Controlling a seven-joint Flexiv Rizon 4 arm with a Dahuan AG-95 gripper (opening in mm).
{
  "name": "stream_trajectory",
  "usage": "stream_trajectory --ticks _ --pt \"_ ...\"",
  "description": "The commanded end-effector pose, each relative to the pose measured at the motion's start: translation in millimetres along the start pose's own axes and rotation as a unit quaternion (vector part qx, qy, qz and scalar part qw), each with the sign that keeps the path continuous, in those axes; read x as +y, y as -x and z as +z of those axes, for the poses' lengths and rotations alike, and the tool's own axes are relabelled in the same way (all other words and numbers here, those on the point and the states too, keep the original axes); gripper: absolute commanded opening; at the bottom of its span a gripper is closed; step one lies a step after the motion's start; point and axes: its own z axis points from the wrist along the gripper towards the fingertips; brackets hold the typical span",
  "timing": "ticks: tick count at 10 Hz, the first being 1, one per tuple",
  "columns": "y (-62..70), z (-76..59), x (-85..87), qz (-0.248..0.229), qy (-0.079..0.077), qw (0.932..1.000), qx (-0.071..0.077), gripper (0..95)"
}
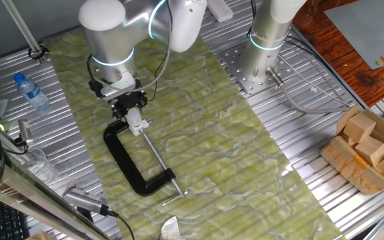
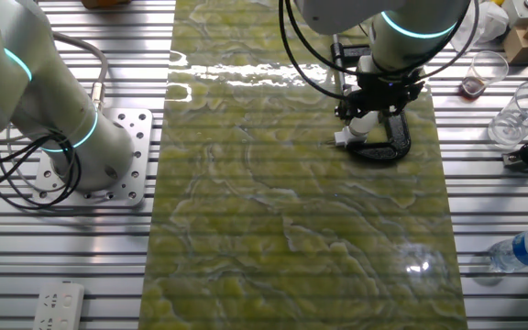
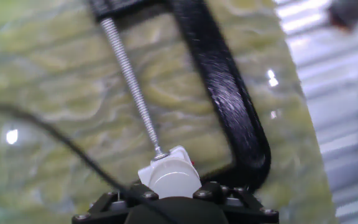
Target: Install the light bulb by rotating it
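The gripper (image 1: 131, 110) is sitting low over the near end of the black C-clamp (image 1: 127, 162), and its fingers look to be closing snugly round the light bulb (image 3: 174, 178), though from where I'm standing I can't quite tell how firm that hold is. The bulb is sitting in a small white socket block (image 3: 178, 158) held at the clamp's jaw, right at the tip of the long threaded screw (image 3: 129, 79). What I'm worrying about is slip: the bulb is a smooth matte white globe, and if the fingers are turning without enough bite they could just be skating over it. A tilted approach might also cross-thread the neck. The clamp itself is only resting on the glossy, marbled green mat (image 1: 205, 133), so twisting force could be dragging the whole frame round.
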Motion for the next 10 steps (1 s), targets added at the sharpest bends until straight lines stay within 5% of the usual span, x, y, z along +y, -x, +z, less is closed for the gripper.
stream_trajectory --ticks 1,5,7,10 --pt "-0.2 0.3 -0.3 0.018 0.0 0.9998 0.002 0.0" --pt "-0.2 0.3 -0.4 0.038 0.002 0.9993 0.004 0.0" --pt "-0.2 0.3 -0.4 0.097 0.006 0.9952 0.003 0.0" --pt "-0.1 0.5 -0.4 0.24 0.009 0.9707 0.012 0.0"
